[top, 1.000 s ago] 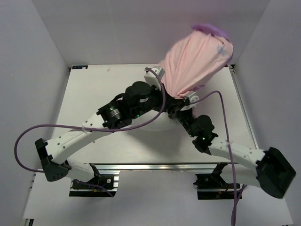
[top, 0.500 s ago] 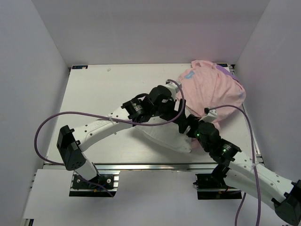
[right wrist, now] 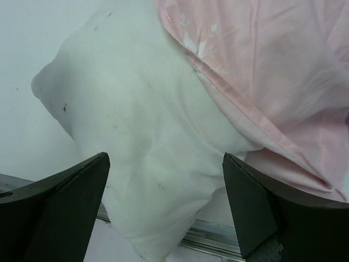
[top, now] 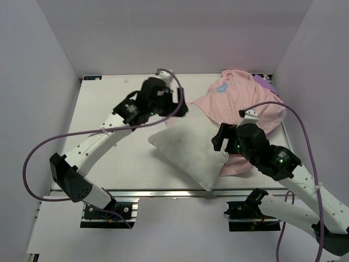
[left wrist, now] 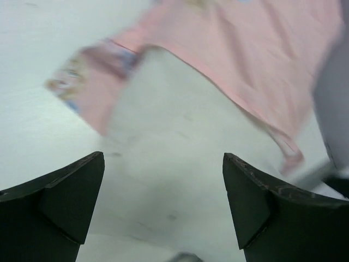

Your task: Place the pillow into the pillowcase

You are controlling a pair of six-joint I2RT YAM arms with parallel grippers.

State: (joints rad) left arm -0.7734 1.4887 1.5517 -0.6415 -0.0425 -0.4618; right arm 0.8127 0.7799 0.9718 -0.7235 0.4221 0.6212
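White bench (top: 109,109) inside pale walls; the pillow (top: 188,147) lies right of centre, its far end inside the pillowcase (top: 240,103), near half bare. Left claw (left wrist: 163,157) and right claw (right wrist: 164,156) hang wide open, empty. Seemingly half sheathed; next, grip the hem and draw it nearer

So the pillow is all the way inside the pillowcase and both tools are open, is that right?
Not quite. The pillow is only partly inside the pillowcase; much of it sticks out bare, as the top external view shows. The left tool and right tool are open.
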